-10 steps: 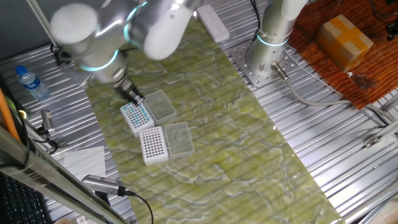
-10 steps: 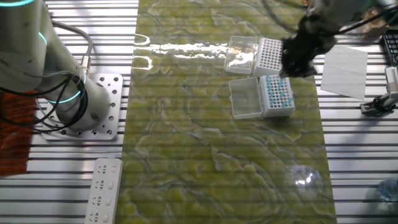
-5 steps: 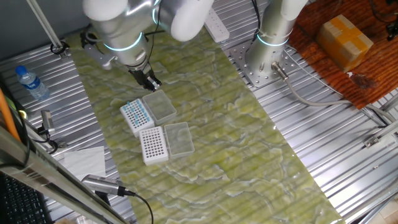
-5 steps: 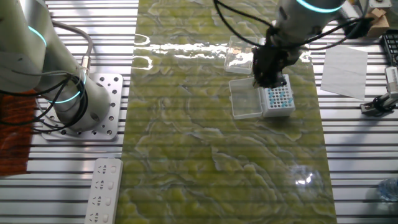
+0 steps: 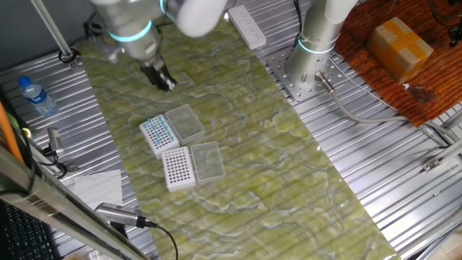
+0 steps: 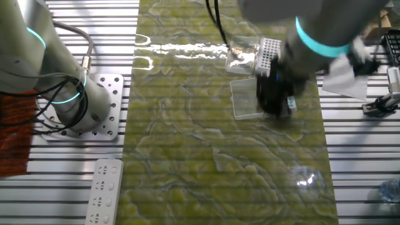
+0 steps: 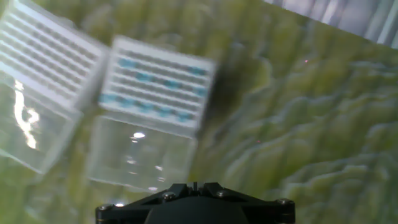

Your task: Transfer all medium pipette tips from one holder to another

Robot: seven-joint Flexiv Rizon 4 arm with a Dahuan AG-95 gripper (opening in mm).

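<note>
While my pincer (image 5: 164, 82) hangs above the green mat (image 5: 245, 144), up-table from the two racks and touching neither, its fingers stand closed together: in one fixed view they are a small dark shape, in the other fixed view my blurred wrist covers them, and my hand view shows only the black edge of my own mount at the bottom.

The medium pipette tips (image 5: 157, 131) sit in the white rack nearer my pincer, showing as rows of small blue dots in its grid. In my hand view the same tips (image 7: 155, 87) appear as smeared blue streaks across a white rack, with that rack's clear lid (image 7: 140, 152) lying open just beside it.

The second white rack (image 5: 177, 167) lies on the tabletop just beside the first, on the side away from my pincer; its grid shows only dark holes. Its own clear lid (image 5: 208, 159) lies open beside it.

In the other fixed view my arm hides most of the blue-dotted rack, and the dark-holed rack (image 6: 269, 52) shows beyond it.

A water bottle (image 5: 36, 96) and a white power strip (image 5: 247, 27) rest off the mat.
</note>
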